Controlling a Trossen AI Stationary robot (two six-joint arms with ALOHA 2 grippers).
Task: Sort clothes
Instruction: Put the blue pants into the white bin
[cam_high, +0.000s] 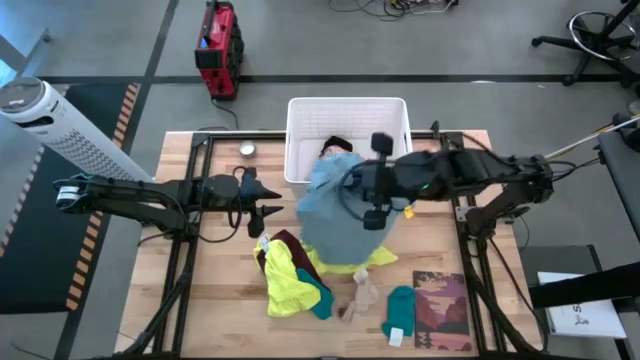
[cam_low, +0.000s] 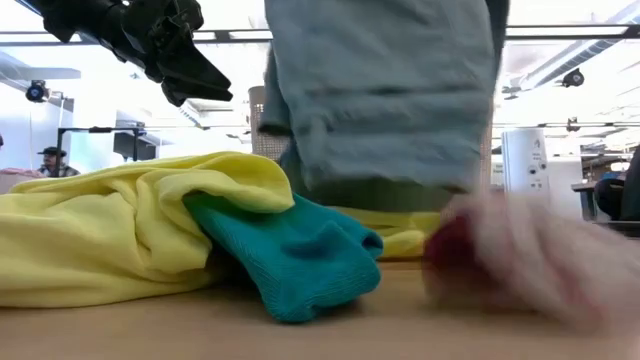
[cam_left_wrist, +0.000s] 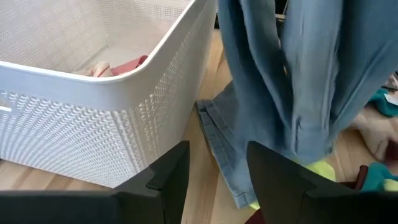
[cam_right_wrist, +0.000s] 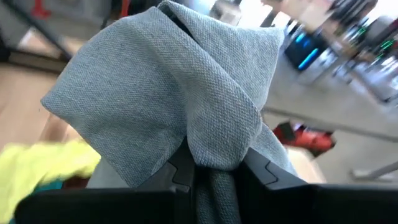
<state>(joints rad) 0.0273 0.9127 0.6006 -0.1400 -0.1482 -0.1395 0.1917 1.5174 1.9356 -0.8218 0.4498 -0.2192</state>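
Grey-blue garment bunched, hanging in folds, pinched by right fingers; left fingers spread.

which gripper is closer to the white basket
Left. The left gripper hangs open just beside the white basket; the right gripper, shut on the grey-blue garment, sits well above its front edge.

A white perforated basket stands at twelve o'clock on the wooden table. A reddish-brown printed mat lies at five o'clock. A small round metal object rests just beside the basket, toward eleven o'clock.
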